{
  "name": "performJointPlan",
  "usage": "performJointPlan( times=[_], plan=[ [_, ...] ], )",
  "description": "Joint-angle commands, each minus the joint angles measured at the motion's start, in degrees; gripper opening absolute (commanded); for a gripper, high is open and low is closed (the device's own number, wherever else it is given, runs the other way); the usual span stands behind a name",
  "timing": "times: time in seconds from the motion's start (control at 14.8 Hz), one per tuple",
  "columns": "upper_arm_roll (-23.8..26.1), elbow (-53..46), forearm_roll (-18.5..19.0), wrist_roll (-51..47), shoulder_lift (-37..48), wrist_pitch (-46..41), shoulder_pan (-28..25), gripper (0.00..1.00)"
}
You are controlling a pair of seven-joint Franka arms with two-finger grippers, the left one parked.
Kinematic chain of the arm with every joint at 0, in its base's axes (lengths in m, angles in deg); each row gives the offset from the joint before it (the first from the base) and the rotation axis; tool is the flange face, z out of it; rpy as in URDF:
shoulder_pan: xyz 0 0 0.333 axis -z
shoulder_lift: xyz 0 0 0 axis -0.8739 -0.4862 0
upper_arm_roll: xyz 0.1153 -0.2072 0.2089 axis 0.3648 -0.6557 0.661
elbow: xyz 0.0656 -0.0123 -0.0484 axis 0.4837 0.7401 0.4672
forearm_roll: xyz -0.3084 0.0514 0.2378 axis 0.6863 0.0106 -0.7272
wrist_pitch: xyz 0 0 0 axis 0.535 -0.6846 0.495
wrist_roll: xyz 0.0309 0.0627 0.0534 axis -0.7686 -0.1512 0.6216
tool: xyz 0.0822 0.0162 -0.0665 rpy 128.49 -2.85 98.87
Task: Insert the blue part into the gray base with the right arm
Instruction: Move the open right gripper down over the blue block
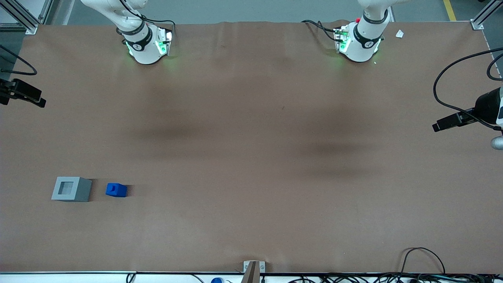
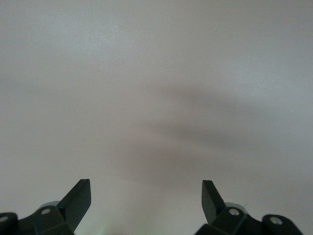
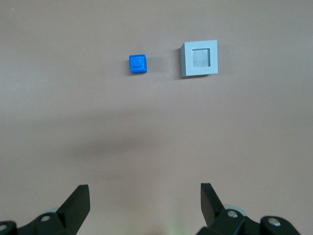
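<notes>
The blue part (image 1: 116, 190) (image 3: 138, 64) rests on the brown table, a small bright blue cube with a notch on top. Beside it, a short gap away toward the working arm's end, stands the gray base (image 1: 71, 189) (image 3: 199, 58) with its square recess facing up and nothing in it. My right gripper (image 3: 144, 188) hangs high above the table, well away from both blocks, open with nothing between its fingers. In the front view the gripper (image 1: 33, 96) shows at the table's edge, farther from the front camera than the blocks.
The working arm's base (image 1: 145, 43) stands at the table's edge farthest from the front camera. A metal bracket (image 1: 253, 269) and cables (image 1: 422, 259) lie along the edge nearest that camera. A white scrap (image 1: 399, 34) lies toward the parked arm's end.
</notes>
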Motion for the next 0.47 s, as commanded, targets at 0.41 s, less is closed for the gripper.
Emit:
performJointPlan(
  times=[0.41],
  plan=[
    [0.45,3.57,-0.58,-0.86,-7.89,11.45,-0.13,1.0]
  ],
)
